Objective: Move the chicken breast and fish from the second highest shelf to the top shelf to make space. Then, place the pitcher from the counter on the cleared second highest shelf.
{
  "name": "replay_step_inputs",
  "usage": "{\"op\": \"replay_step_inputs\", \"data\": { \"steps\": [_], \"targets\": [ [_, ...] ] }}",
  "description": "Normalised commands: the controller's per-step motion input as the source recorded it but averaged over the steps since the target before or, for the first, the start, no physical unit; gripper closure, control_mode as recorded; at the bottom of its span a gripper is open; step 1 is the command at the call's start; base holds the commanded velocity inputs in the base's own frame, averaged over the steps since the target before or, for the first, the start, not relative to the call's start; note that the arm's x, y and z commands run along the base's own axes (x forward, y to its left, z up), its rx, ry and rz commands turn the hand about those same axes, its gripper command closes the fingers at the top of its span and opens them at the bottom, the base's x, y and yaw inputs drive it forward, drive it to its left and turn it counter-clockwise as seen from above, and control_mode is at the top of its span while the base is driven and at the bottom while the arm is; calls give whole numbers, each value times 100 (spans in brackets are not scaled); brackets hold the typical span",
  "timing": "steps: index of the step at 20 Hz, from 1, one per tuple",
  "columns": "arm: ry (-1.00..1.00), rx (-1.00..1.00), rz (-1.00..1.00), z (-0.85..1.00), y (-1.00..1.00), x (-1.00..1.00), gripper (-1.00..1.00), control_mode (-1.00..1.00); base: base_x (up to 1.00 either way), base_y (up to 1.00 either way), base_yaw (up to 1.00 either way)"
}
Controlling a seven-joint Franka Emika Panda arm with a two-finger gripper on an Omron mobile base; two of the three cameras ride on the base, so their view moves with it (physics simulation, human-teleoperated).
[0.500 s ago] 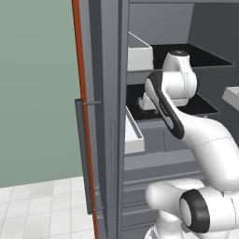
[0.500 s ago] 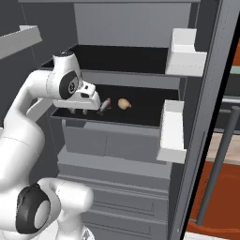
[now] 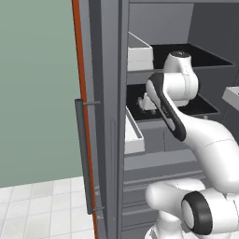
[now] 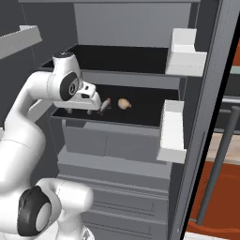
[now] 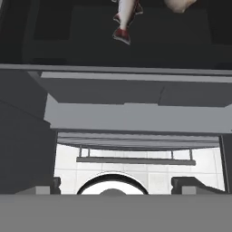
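1. Fish (image 4: 105, 105) lies on the second highest shelf (image 4: 136, 123) just beyond the gripper (image 4: 92, 106), toward frame centre in the right base view; in the hand view it sits at the top edge, tail end pointing down-frame
2. Chicken breast (image 4: 123, 103) rests just right of the fish, near it
3. Gripper fingers appear parted with nothing between them, their tips (image 5: 192, 185) wide apart at the bottom of the hand view
4. Count: one fish, one chicken breast, two black shelves; top shelf (image 4: 122, 60) bare
5. Judgement: reach forward over the fish first
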Motion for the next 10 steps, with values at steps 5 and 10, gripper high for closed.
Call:
{"op": "replay_step_inputs", "data": {
  "steps": [5, 10],
  "targets": [
    [-5, 0, 0, -8, -5, 3, -100, -100, 0, 0, 0],
    [-25, 0, 0, -41, 0, 3, -100, -100, 0, 0, 0]
  ]
}}
